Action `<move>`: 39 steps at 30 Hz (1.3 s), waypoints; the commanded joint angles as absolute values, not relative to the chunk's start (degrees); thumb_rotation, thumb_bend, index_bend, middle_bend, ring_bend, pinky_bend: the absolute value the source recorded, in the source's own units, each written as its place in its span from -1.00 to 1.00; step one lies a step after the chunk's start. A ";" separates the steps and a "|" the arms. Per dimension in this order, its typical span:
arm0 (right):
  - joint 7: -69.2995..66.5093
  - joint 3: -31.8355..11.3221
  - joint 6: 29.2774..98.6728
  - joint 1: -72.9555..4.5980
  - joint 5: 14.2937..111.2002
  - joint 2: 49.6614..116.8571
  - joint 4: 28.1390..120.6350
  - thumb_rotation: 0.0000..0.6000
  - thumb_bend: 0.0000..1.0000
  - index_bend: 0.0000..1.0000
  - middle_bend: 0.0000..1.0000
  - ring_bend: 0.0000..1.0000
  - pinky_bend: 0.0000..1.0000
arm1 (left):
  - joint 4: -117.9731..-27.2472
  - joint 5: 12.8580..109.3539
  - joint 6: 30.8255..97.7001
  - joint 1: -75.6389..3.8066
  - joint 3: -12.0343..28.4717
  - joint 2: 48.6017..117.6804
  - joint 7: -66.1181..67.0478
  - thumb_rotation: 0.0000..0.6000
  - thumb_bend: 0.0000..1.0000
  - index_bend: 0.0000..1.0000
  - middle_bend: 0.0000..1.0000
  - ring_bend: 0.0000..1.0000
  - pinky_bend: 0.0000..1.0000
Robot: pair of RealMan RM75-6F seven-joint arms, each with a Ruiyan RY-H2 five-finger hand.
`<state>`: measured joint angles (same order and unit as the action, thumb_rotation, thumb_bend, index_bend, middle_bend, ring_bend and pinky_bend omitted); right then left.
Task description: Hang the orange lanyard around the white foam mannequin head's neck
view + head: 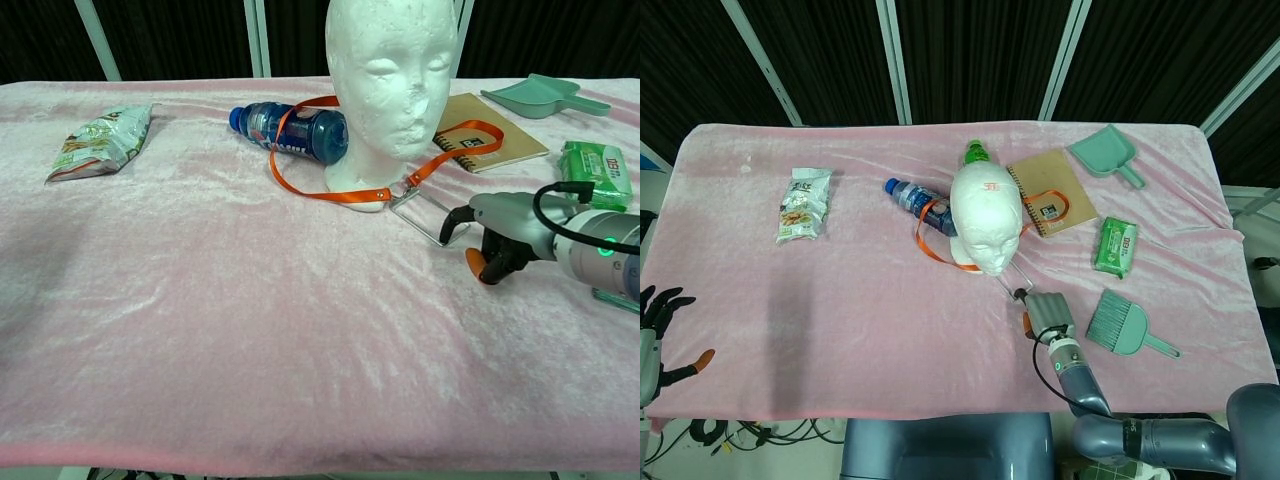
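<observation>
the right hand rests low on the pink tablecloth, its dark fingers reaching to the near corner of the clear badge holder; whether they actually pinch it cannot be told, and an orange-tipped finger curls underneath. just beyond that hand, further from the robot, stands the white foam mannequin head, upright and facing the robot. the orange lanyard loops around the base of its neck, one strand draped over the blue water bottle lying on its side to the hand's far left, another running across the brown spiral notebook beyond the hand. its metal clip joins the badge holder right in front of the neck base. a small red mark sits on top of the foam head, too small to read.

to the outer side of the right hand lies a green brush, and beyond that a green wipes packet with white lettering that is not legible. a green dustpan lies at the far corner. a green bottle cap shows behind the head.

the left hand hangs off the near left table edge, fingers spread, holding nothing. well beyond it lies a snack packet, its print unreadable.
</observation>
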<state>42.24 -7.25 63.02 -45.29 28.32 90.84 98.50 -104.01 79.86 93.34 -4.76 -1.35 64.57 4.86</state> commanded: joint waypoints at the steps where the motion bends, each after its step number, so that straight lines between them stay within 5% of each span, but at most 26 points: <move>1: 41.96 -6.91 62.69 -45.13 28.44 90.59 98.87 1.00 0.35 -0.36 0.98 1.00 0.86 | -104.00 79.81 93.32 -4.55 -1.08 64.63 4.93 1.00 -0.70 -0.48 -0.68 -1.00 -0.97; 14: 41.74 -5.67 62.81 -45.08 29.56 89.93 102.84 1.00 0.37 -0.06 0.98 1.00 0.86 | -104.20 79.97 93.20 -3.73 0.09 64.60 4.63 1.00 -0.70 -0.48 -0.68 -1.00 -0.97; 39: 43.38 -0.80 67.00 -43.77 31.11 87.05 113.73 1.00 0.40 0.01 0.98 1.00 0.86 | -104.34 80.60 93.05 -2.45 1.55 64.23 4.22 1.00 -0.70 -0.48 -0.68 -1.00 -0.97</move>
<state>43.43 -1.44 66.48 -44.16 30.49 87.65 112.54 -104.36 80.61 93.14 -2.45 1.54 64.20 4.17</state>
